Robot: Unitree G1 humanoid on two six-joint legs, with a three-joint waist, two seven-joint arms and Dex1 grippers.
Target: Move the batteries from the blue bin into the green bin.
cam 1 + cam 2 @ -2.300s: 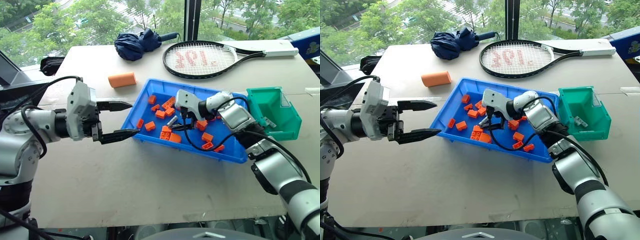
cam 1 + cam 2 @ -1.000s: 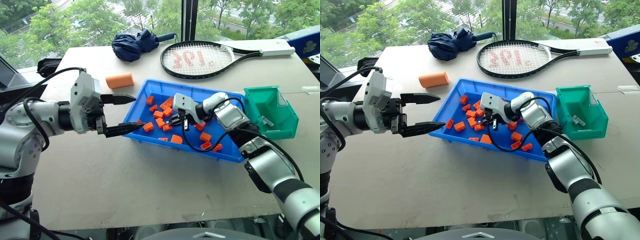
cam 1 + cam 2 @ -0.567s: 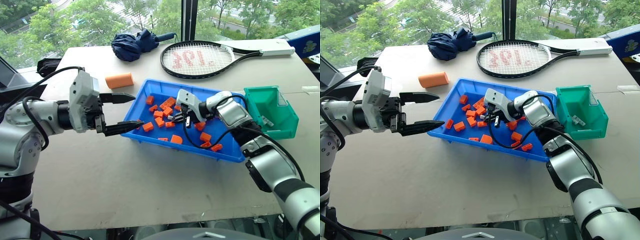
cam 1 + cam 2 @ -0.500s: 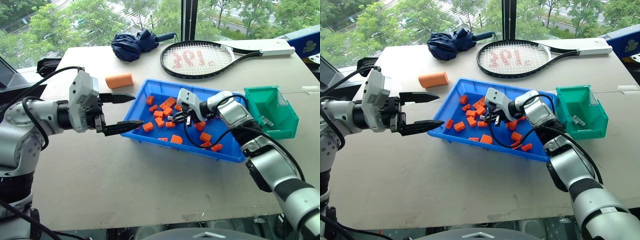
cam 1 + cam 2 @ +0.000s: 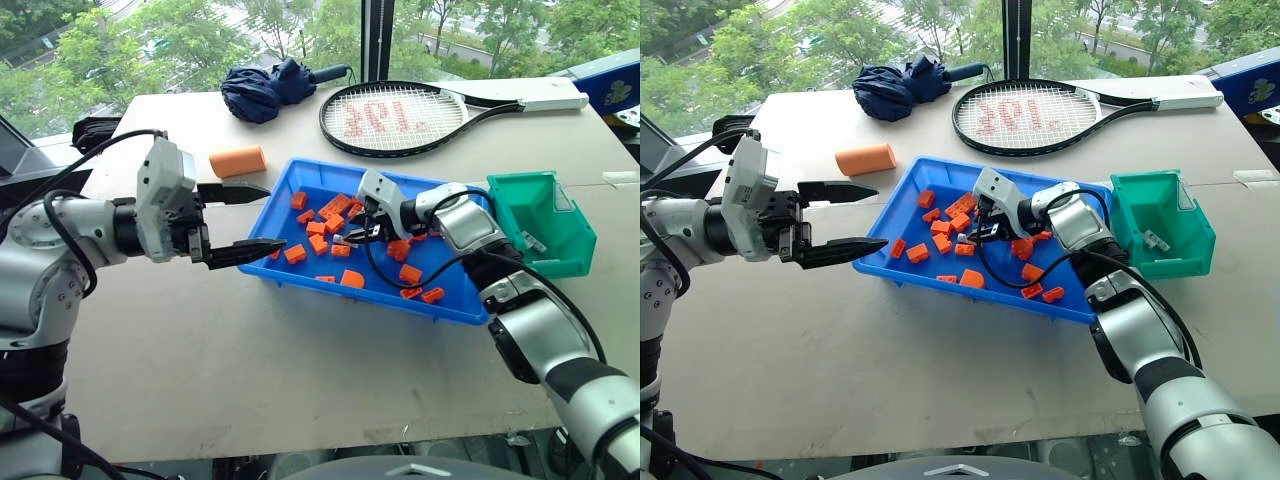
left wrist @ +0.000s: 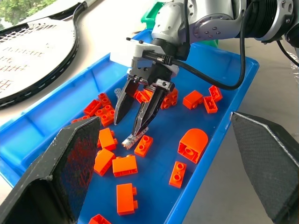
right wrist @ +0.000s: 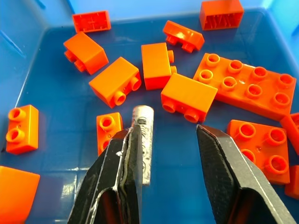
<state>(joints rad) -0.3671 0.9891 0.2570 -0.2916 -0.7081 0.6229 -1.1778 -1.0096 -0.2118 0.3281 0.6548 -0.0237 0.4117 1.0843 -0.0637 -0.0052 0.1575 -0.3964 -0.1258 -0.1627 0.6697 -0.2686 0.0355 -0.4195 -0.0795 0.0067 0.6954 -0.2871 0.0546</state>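
- A battery [image 7: 143, 140] lies on the blue bin [image 5: 300, 178] floor, against the right gripper's [image 7: 167, 140] one finger; jaws part-open, holding nothing.
- Bricks [image 7: 189, 97] crowd ahead.
- Left gripper [image 5: 257, 218] gapes empty at the bin's left edge.
- Green bin [image 5: 560, 240] behind the wrist.

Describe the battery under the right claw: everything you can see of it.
The battery is a thin silver-grey metallic cylinder with a paler end cap, lying flat on the floor of the blue bin among orange toy bricks. The right claw stands open over it: one finger overlaps its side, the other is apart from it. Whether that finger touches it is unclear. A small brick lies close beside it.
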